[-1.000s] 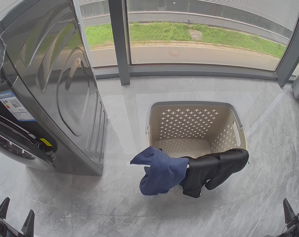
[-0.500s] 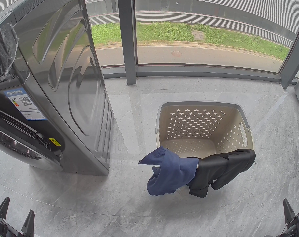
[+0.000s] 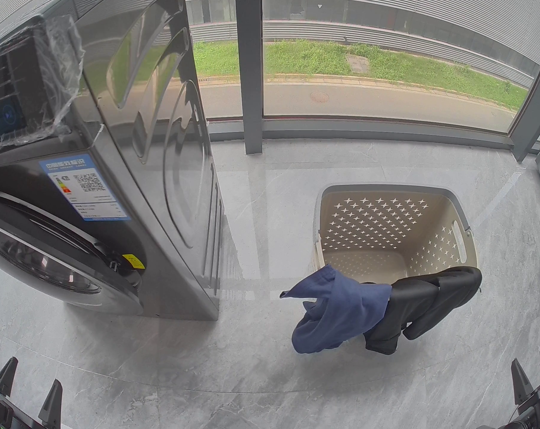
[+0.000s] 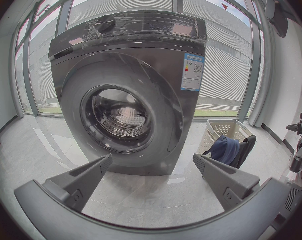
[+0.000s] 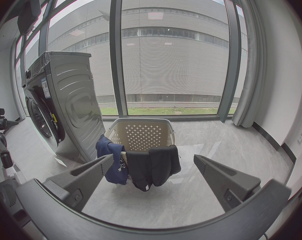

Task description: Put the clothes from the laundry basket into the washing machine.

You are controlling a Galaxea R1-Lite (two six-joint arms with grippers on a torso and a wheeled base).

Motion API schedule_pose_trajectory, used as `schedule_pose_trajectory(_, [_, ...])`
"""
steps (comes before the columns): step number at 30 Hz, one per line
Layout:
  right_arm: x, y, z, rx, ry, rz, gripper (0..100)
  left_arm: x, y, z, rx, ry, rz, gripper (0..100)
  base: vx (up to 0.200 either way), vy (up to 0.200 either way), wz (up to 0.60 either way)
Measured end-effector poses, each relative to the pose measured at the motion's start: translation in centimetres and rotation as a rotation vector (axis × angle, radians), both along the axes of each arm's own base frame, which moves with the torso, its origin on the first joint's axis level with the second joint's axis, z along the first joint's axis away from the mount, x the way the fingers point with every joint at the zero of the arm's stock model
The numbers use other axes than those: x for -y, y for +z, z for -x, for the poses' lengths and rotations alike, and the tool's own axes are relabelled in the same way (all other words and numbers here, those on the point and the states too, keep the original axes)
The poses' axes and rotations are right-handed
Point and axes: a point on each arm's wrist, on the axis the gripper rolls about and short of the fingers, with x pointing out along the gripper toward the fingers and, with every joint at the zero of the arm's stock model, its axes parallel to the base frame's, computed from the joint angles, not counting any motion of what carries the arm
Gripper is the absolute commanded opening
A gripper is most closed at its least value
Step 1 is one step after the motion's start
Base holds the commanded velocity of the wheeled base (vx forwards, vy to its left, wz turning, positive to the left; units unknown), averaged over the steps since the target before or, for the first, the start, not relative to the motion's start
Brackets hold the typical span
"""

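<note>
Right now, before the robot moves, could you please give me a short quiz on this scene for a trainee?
1. True or false: both garments lie on the bottom of the laundry basket.
2. Which garment hangs nearer the washing machine? A) blue garment B) black garment
3. Fill in: the left gripper and right gripper are both ____.
Key: 1 false, they hang over its near rim; 2 A; 3 open.

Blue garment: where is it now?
In the head view the blue garment hangs over the near rim of the laundry basket, toward the washing machine, with the black garment beside it on the robot's right.
</note>
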Motion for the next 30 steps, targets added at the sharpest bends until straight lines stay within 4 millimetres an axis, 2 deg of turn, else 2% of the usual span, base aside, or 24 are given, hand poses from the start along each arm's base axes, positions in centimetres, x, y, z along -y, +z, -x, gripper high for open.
schedule_pose_trajectory(3, [0.00,0.00,0.00,0.000,0.000,0.000,100,0.00,0.00,0.00,0.000,0.000,0.000,100,0.000,0.000,0.00])
schedule_pose_trajectory(18, [0.00,0.00,0.00,0.000,0.001,0.000,100,0.00,0.00,0.00,0.000,0.001,0.000,100,-0.200,0.000,0.00])
schedule_pose_trajectory(24, [0.00,0.00,0.00,0.000,0.000,0.000,100,0.00,0.00,0.00,0.000,0.000,0.000,100,0.000,0.000,0.00])
schedule_pose_trajectory(30, [0.00,0.00,0.00,0.000,0.000,0.000,100,0.00,0.00,0.00,0.000,0.000,0.000,100,0.000,0.200,0.00])
